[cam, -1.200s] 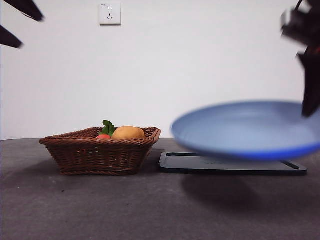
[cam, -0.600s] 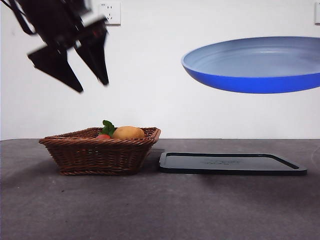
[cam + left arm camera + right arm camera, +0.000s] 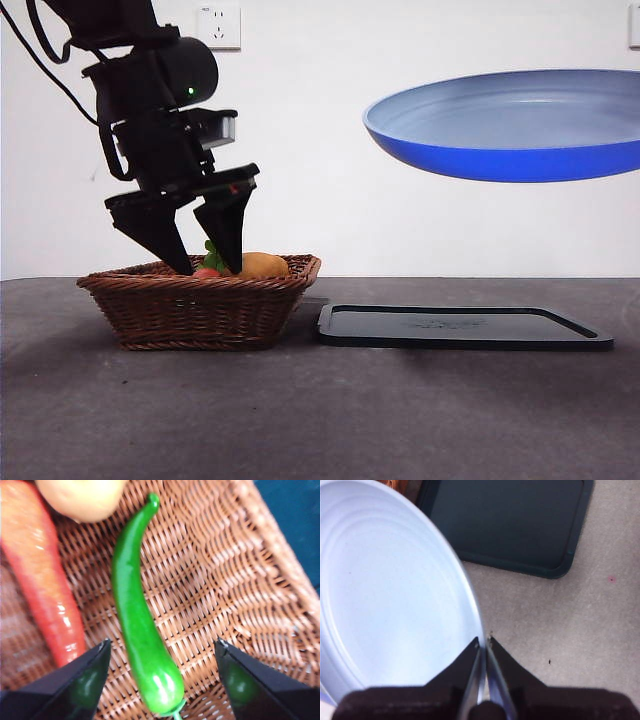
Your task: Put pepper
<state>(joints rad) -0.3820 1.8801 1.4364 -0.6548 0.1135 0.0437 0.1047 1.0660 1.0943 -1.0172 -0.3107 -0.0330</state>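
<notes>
**Left hand over the pepper, right hand holding the plate**

Behind the dark grey table (image 3: 320, 420) stands a white wall (image 3: 330, 180) with a socket (image 3: 220, 27). On the table, at 9 o'clock from a flat black tray (image 3: 465, 328), sits a woven basket (image 3: 200, 305). The pepper (image 3: 137, 625) lies on the bottom of the basket, between a red vegetable (image 3: 42, 580) and the woven side wall, its thin tip close to a yellow fruit (image 3: 82, 497). The left hand (image 3: 195, 262) reaches down into the basket, its jaws wide apart, one on each side of the thick end of the pepper and not touching it. The right hand (image 3: 483, 642) is clamped on the rim of a blue plate (image 3: 510, 125), which hangs in the air at 12 o'clock above the tray.
</notes>
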